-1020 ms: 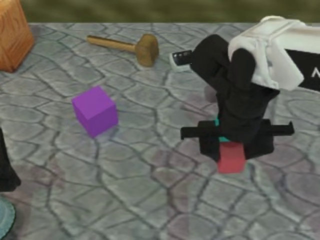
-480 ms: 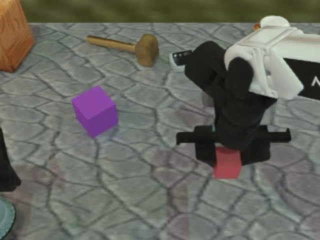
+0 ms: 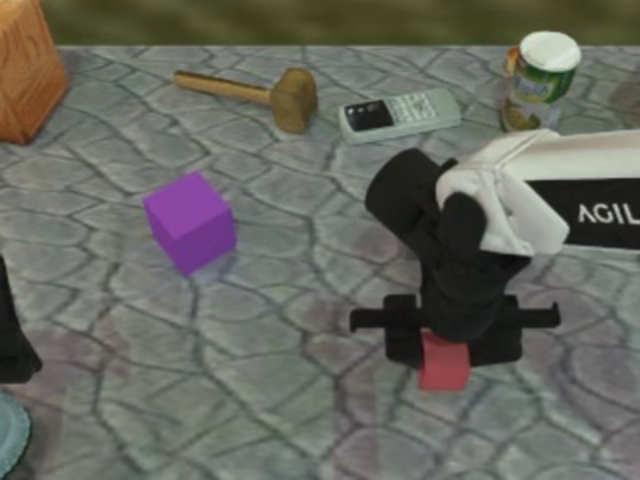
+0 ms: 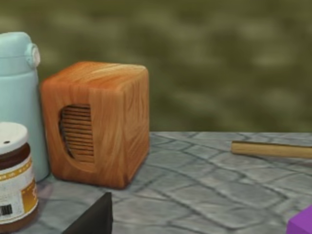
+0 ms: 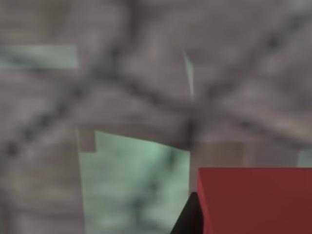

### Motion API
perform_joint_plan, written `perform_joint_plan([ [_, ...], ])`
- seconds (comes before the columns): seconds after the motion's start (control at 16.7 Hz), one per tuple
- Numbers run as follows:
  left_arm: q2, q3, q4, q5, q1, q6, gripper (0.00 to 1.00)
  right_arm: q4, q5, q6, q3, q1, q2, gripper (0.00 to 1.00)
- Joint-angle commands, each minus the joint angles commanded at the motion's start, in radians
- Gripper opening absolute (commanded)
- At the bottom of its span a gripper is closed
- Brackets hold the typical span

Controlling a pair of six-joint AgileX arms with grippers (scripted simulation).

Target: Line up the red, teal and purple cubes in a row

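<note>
Right gripper (image 3: 440, 345), lower right of centre in the top view, is clenched on the red cube (image 3: 443, 363); the cube pokes out below the black wrist, and the right wrist view shows its red face (image 5: 253, 200) close against a dark finger, stone counter (image 3: 300, 400) blurred underneath. I can't tell whether the cube is touching the counter or just above it. White right arm runs off the right edge.

Teal cube: not visible in any view, possibly hidden under the right arm — can't say. Purple cube (image 3: 190, 221) sits left of centre, well apart from the red one, turned at an angle to the frame.

Further out: wooden mallet (image 3: 262, 93) upper centre, phone handset (image 3: 398, 113) just right of it, tin can (image 3: 538, 80) upper right, orange-brown wooden block (image 3: 25, 70) upper left corner. Left arm parked at the lower left edge; left wrist view shows the block (image 4: 97, 122), a pale blue flask (image 4: 17, 97) and a jar (image 4: 14, 175), with its own gripper barely in shot, state unclear.

Step in hand, as I judge it: placing red in the row. To do it well: keep the grasp firm, set the cube flat, faces square to the intended line, and leave room beside it for teal, then purple. Release only once seated; lift straight up so the fingers don't nudge it.
</note>
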Motion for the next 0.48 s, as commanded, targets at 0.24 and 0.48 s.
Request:
perform_joint_plan([
  [0.24,0.0,0.0,0.0,0.0,0.0,0.0,1.0,0.004,0.0,0.0,-0.003,0.0,0.002,0.0],
  [0.48,0.0,0.0,0.0,0.0,0.0,0.0,1.0,0.004,0.0,0.0,-0.003,0.0,0.002,0.3],
])
